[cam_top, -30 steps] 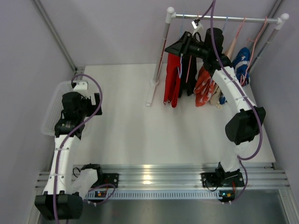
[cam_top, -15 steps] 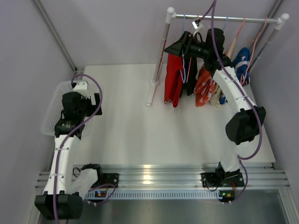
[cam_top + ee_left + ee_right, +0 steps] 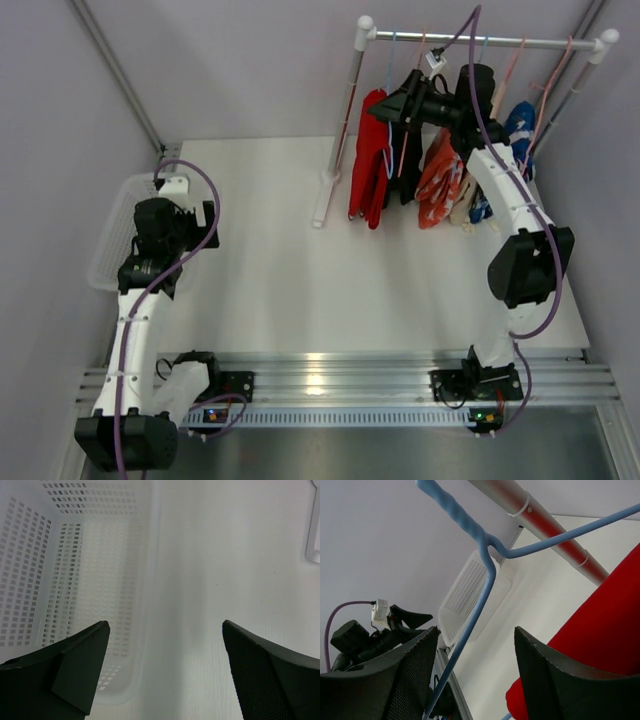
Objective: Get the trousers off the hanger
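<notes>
The red trousers [image 3: 368, 160] hang on a blue wire hanger [image 3: 487, 585] at the left end of the rack rail [image 3: 480, 40]. The black trousers [image 3: 408, 165] hang just right of them, partly hidden behind my right arm. My right gripper [image 3: 397, 103] is high up at the top of the red trousers. In the right wrist view it [image 3: 476, 628] is open, with the hanger's wire running between the fingers close to the left one, and the red fabric [image 3: 610, 630] lies beside the right finger. My left gripper [image 3: 160, 225] is open and empty over the basket's right edge [image 3: 145, 580].
A white perforated basket [image 3: 115, 235] sits at the table's left edge. An orange-and-white garment [image 3: 438, 180] and a blue-and-white one [image 3: 518, 125] hang further right on the rail. The rack's white post [image 3: 345, 110] and foot [image 3: 322, 200] stand left of the red trousers.
My right gripper has moved a little right. The top of the red trousers has come into view. The left arm has not moved.
</notes>
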